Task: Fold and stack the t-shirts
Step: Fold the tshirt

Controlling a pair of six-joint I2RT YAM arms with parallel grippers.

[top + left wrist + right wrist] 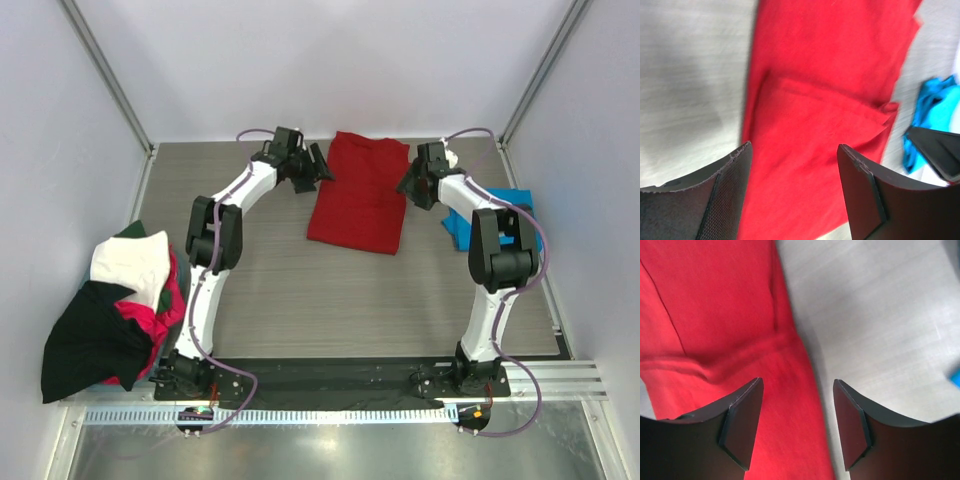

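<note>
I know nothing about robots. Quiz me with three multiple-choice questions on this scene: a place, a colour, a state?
1. Where is the red shirt? A between the two arms; B on the floor; C held aloft.
2. The shirt beside the right arm is: A white; B blue; C black.
3. The left fingers and right fingers are: A shut on cloth; B open, empty; C hidden.
Answers: A, it lies between them; B, bright blue shows there; B, both wrist views show gaps.

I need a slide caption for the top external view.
Left gripper and right gripper, jaws open, flank the red t-shirt; blue t-shirt at right, shirt pile at left.
</note>
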